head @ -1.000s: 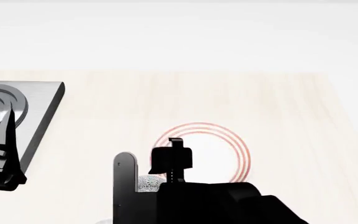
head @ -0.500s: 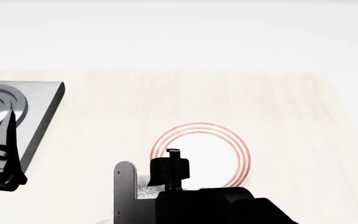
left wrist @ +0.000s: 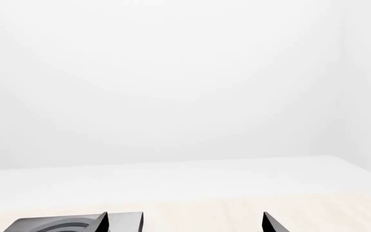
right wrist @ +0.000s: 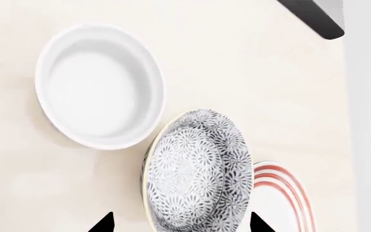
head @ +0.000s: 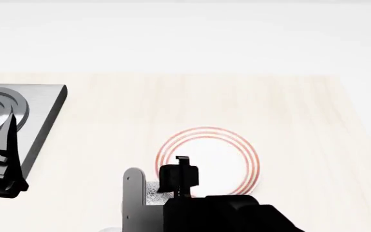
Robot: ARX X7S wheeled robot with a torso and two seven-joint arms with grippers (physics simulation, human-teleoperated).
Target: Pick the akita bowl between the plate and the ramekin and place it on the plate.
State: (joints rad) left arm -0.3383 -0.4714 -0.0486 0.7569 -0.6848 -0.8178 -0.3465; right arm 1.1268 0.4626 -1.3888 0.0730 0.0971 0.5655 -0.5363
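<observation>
The right gripper (right wrist: 182, 223) is hanging over the akita bowl (right wrist: 198, 174) with its fingers spread wide, one tip on each side of it. One tip is sitting right at the bowl's edge. The other is showing a gap, so I think it is not squeezing the bowl yet.

The bowl is sitting between the ramekin (right wrist: 98, 87) and the plate (right wrist: 287, 198). It is looking upright, with its speckled inside facing the wrist camera. It is right beside the ramekin, maybe touching it, and it is hiding a bit of the plate's red rings.

Here is what could go wrong. If the fingers are closing on the bowl, the round side could be slipping out and the bowl could be rolling away on the table (right wrist: 250, 72). The close finger could be pushing the bowl into the ramekin and shoving that along too. If the hold is only on the rim, the bowl could be dropping on the way up and banging the plate.

The left gripper (left wrist: 184, 225) is wide and empty, well apart, near the dark stove (head: 40, 104).
</observation>
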